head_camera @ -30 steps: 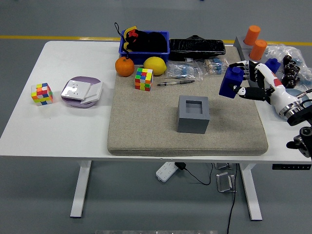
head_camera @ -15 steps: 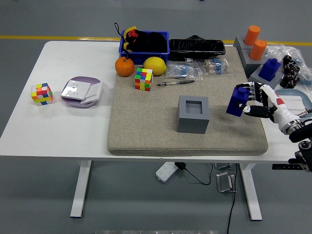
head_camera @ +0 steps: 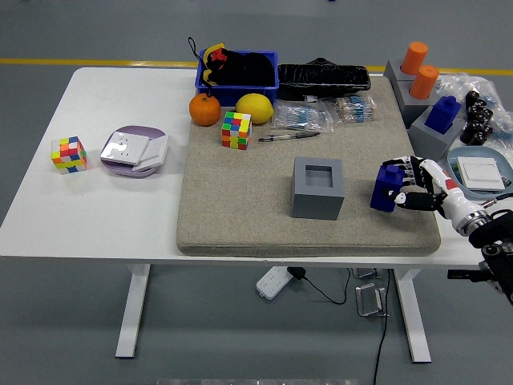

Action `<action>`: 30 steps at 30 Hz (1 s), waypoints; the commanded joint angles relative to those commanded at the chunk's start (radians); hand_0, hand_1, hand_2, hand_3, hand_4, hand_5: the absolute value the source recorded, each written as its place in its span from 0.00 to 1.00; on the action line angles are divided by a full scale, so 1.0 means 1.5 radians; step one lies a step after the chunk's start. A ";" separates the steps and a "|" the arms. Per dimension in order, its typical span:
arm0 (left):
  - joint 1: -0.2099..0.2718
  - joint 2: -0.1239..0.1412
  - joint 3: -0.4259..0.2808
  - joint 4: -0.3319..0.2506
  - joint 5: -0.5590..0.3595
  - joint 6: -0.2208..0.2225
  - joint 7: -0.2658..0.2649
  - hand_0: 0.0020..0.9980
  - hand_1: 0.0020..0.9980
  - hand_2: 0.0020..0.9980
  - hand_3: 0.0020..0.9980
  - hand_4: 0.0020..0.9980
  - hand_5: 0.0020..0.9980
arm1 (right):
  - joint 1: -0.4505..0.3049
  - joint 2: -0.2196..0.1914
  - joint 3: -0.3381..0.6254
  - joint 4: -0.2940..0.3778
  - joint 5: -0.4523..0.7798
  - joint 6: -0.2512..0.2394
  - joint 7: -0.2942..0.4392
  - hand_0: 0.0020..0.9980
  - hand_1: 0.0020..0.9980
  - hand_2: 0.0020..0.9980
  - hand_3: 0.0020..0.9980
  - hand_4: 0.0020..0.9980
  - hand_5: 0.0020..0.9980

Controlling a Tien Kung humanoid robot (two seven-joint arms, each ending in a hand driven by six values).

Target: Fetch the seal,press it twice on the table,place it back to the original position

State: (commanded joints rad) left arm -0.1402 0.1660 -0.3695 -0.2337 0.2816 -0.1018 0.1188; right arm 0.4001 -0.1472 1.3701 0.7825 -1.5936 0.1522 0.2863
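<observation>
My right hand (head_camera: 407, 188) is shut on a blue seal (head_camera: 388, 187) and holds it down on the beige mat (head_camera: 240, 216), right of a grey hollow block (head_camera: 318, 188). The seal looks to be touching the mat near its right edge. A second blue seal (head_camera: 442, 113) stands on a grey base (head_camera: 430, 132) at the far right. My left arm is out of view.
Two orange seals (head_camera: 419, 69) stand at the back right. A pale blue dish (head_camera: 478, 170) lies behind my wrist. An orange (head_camera: 204, 110), a lemon (head_camera: 255, 107), a colour cube (head_camera: 236, 130), a pen (head_camera: 288, 135) and a blue bin (head_camera: 238, 69) sit at the mat's back.
My right hand has carried the blue seal from the back right toward the near edge and down onto the mat.
</observation>
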 joint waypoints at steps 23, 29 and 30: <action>-0.001 0.000 -0.001 0.000 -0.001 -0.002 0.000 0.82 0.82 0.79 0.84 0.79 0.39 | 0.022 -0.021 0.028 0.139 0.028 0.012 -0.004 0.44 0.35 0.37 0.38 0.60 0.00; -0.001 0.001 0.000 0.000 -0.001 -0.002 -0.001 0.82 0.82 0.79 0.84 0.79 0.39 | 0.032 -0.017 0.007 0.190 0.053 0.025 -0.015 0.44 0.36 0.37 0.38 0.60 0.00; -0.001 0.001 0.000 0.000 -0.001 -0.002 -0.001 0.82 0.82 0.79 0.84 0.79 0.39 | 0.034 -0.016 0.001 0.195 0.057 0.026 -0.017 0.44 0.36 0.37 0.38 0.60 0.00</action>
State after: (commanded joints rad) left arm -0.1417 0.1675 -0.3702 -0.2333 0.2800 -0.1053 0.1179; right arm 0.4504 -0.1712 1.3712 1.0754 -1.5088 0.1917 0.2615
